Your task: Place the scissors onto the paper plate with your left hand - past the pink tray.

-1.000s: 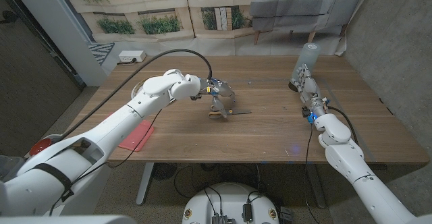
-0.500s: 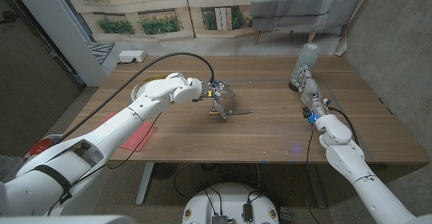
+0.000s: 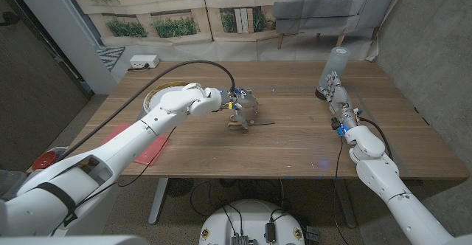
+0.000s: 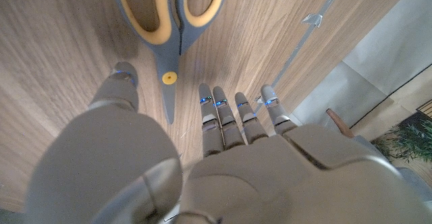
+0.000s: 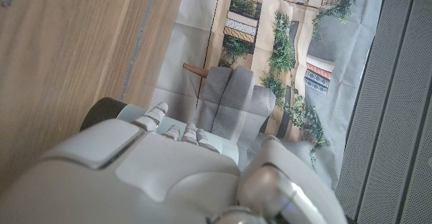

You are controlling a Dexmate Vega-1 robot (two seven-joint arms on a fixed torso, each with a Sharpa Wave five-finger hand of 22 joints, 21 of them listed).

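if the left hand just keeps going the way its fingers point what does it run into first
Most likely the scissors. In the left wrist view the left hand hovers over the wood with its fingers aimed along the scissors, blades nearest, blue and yellow handles beyond. Height above the table is unclear, so it could pass just over them.

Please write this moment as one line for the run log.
left hand: above scissors, fingers spread, no grip | scissors: on table | paper plate: holds no scissors | right hand: beside clear cup

Bare table (image 3: 295, 142) lies between the hands; the left arm (image 3: 147, 123) crosses toward the plate (image 3: 156, 96) at ten o'clock.
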